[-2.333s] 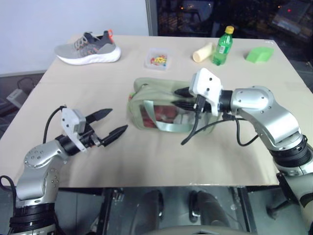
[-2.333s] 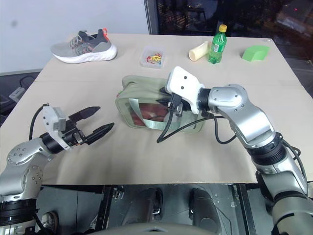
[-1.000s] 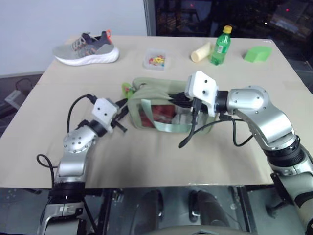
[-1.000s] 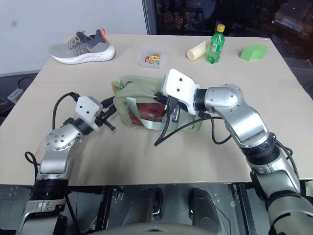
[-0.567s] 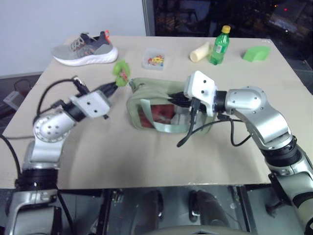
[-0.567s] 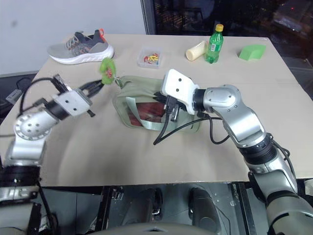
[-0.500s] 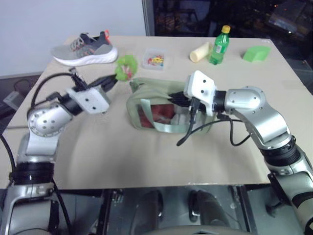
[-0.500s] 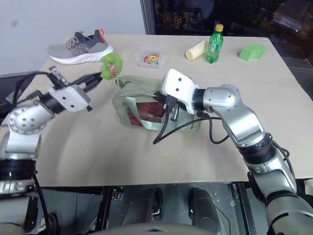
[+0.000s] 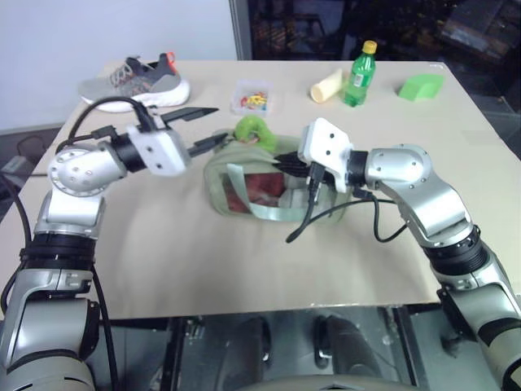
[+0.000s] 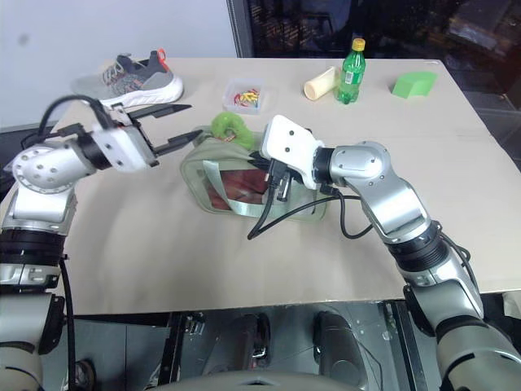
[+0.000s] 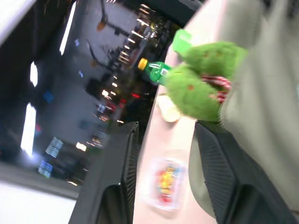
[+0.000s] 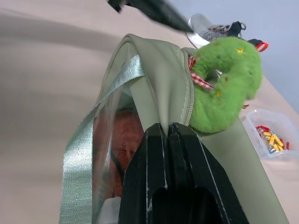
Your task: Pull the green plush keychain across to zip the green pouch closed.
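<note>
The tan table [image 9: 244, 261] carries the green pouch [image 9: 244, 183] at its middle. The right gripper [image 12: 168, 133] is pinched tight on the pouch's top fabric. The left gripper [image 9: 199, 129] hangs just beside the pouch's end, fingers spread, holding nothing. The green plush keychain [image 9: 251, 129] lies on the pouch's top, near those open fingertips.

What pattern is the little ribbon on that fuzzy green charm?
Red-and-white check ribbon on the charm, clearest in the right wrist view.
</note>
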`<state>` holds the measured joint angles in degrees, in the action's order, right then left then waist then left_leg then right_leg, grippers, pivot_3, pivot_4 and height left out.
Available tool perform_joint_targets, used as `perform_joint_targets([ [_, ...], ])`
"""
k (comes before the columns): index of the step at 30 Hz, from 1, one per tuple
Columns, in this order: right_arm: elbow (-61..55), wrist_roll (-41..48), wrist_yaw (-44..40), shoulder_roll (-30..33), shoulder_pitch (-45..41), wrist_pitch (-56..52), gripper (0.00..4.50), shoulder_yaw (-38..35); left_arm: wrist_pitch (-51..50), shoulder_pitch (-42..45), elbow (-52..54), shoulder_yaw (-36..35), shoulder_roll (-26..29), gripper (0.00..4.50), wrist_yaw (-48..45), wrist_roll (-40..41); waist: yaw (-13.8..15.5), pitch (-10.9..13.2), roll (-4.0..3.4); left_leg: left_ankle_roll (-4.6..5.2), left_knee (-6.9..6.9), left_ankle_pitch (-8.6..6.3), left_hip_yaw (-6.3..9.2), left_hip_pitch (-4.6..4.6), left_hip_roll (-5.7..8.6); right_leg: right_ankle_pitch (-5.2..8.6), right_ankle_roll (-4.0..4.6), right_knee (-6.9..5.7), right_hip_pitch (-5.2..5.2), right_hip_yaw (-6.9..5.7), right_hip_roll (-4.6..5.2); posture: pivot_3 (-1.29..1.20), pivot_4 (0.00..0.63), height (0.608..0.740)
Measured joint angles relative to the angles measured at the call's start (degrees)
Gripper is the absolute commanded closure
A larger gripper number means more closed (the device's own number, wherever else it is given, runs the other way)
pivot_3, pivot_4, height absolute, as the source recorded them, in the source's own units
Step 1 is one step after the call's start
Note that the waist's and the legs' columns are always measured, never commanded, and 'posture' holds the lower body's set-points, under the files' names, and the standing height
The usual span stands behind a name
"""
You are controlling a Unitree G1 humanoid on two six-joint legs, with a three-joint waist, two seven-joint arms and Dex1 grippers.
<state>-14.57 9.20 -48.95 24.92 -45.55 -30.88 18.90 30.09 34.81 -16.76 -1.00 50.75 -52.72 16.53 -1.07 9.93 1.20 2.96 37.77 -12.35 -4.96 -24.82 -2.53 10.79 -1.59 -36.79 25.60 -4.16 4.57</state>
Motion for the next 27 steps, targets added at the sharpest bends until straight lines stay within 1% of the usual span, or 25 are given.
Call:
perform_joint_targets([
  [1,-0.1,0.2,-0.1,0.0,0.0,0.0,3.62,-0.2,-2.6,-1.2,0.7,-1.0,0.0,2.35,-1.0,2.8,0.0,0.0,0.0,0.0,0.0,0.0,0.02,0.01,-0.01,0.0,0.0,0.0,0.0,0.03,0.0,0.0,0.15,0.74],
  [2,-0.2,0.6,-0.2,0.1,0.0,-0.1,3.06,-0.6,-5.8,-3.0,1.6,-2.3,0.0,2.35,-2.1,5.4,0.0,0.0,0.0,0.0,0.0,0.0,0.01,0.01,0.01,0.0,0.0,0.0,0.0,0.03,0.0,0.0,0.15,0.74],
  [3,-0.4,0.9,-0.3,0.1,0.2,-0.2,2.67,-1.0,-8.3,-4.5,2.7,-3.3,0.0,2.35,-2.7,7.3,0.1,0.0,0.0,0.0,0.01,0.0,-0.01,-0.01,0.01,0.0,0.0,0.0,0.0,0.03,-0.01,0.0,0.15,0.74],
  [4,-0.9,1.7,-0.5,0.2,0.6,-0.4,2.08,-1.5,-12.2,-6.6,4.7,-4.6,-0.2,2.35,-2.8,10.6,0.2,0.0,0.0,0.0,0.01,0.0,0.01,-0.01,0.0,0.0,0.0,0.01,0.0,0.04,0.0,0.0,0.15,0.74],
  [5,-1.3,2.1,-0.6,0.4,0.9,-0.5,1.81,-1.8,-14.2,-7.4,5.5,-5.3,-0.6,2.35,-2.8,12.0,0.2,0.0,0.01,0.0,0.01,0.0,0.03,-0.01,0.0,0.0,0.0,0.01,0.0,0.04,0.0,0.0,0.15,0.74],
  [6,-2.5,3.4,-0.7,0.4,2.0,-1.2,1.22,-2.7,-18.2,-9.9,7.7,-7.2,-1.1,2.35,-2.4,15.0,0.3,0.0,0.01,0.0,0.01,0.0,0.08,-0.02,0.0,0.0,0.0,0.02,-0.01,0.04,0.0,0.0,0.15,0.74],
  [8,-5.2,6.6,-0.8,0.4,4.2,-1.8,0.36,-5.0,-25.1,-14.5,11.4,-10.1,-1.7,2.35,-1.9,20.0,0.4,0.0,0.01,0.0,0.01,0.0,0.12,-0.03,0.0,0.0,0.0,0.03,-0.02,0.04,0.01,0.0,0.15,0.74],
  [9,-6.4,7.8,-0.9,0.5,5.2,-2.1,0.04,-6.1,-27.2,-16.2,12.5,-10.7,-1.9,2.35,-1.7,21.5,0.4,0.0,0.01,0.0,0.0,0.0,0.13,-0.02,0.0,0.0,0.0,0.04,-0.02,0.05,0.01,0.0,0.15,0.74],
  [12,-12.0,12.9,-1.0,2.5,9.0,-3.8,0.04,-11.1,-35.9,-23.8,18.2,-13.2,-3.5,2.35,-1.1,27.2,0.5,0.0,0.02,0.0,0.0,-0.01,0.19,-0.03,0.01,0.01,0.01,0.05,-0.03,0.03,0.02,0.0,0.15,0.74],
  [15,-17.2,17.3,-2.0,5.9,13.0,-5.6,0.04,-15.2,-39.5,-27.1,21.0,-14.6,-4.5,2.35,-0.4,28.7,0.7,0.0,0.03,-0.03,0.01,0.0,0.23,0.0,-0.01,0.15,0.23,0.05,-0.03,0.01,0.01,0.0,0.15,0.74],
  [17,-22.9,19.8,-3.7,12.2,20.5,-6.7,0.04,-18.4,-40.6,-29.0,22.9,-16.0,-5.4,2.35,0.2,28.6,1.0,0.0,0.03,-0.04,0.0,-0.01,0.28,0.04,0.02,0.17,0.23,0.07,-0.11,-0.01,0.06,0.0,0.15,0.74],
  [19,-25.0,20.1,-4.2,16.0,25.9,-7.4,0.04,-20.2,-41.2,-29.4,22.5,-16.4,-6.1,2.35,0.4,27.8,1.2,0.0,0.03,-0.04,0.0,-0.01,0.26,0.01,0.04,0.17,0.23,0.09,-0.07,-0.01,0.07,0.0,0.15,0.74],
  [21,-27.1,20.1,-3.9,18.0,31.0,-7.5,0.04,-21.3,-41.3,-29.1,22.1,-16.1,-6.9,2.35,0.1,26.2,1.4,0.0,0.03,-0.04,0.0,-0.01,0.23,0.04,0.03,0.17,0.23,0.09,-0.07,0.02,0.06,0.0,0.15,0.74],
  [23,-28.4,20.1,-3.3,18.8,32.9,-7.4,0.04,-21.4,-41.3,-28.0,21.5,-14.9,-7.5,2.35,-0.6,24.6,1.4,0.0,0.03,-0.04,0.01,-0.01,0.21,0.06,0.02,0.17,0.23,0.08,-0.05,0.05,0.05,0.0,0.15,0.74],
  [27,-29.8,20.1,-1.1,19.0,33.1,-7.0,0.04,-21.7,-41.4,-24.8,19.1,-12.4,-8.7,2.35,-1.3,21.5,1.6,0.0,0.05,-0.06,0.04,-0.03,0.21,0.04,0.02,0.17,0.23,0.08,-0.05,0.05,0.04,0.0,0.15,0.74],
])
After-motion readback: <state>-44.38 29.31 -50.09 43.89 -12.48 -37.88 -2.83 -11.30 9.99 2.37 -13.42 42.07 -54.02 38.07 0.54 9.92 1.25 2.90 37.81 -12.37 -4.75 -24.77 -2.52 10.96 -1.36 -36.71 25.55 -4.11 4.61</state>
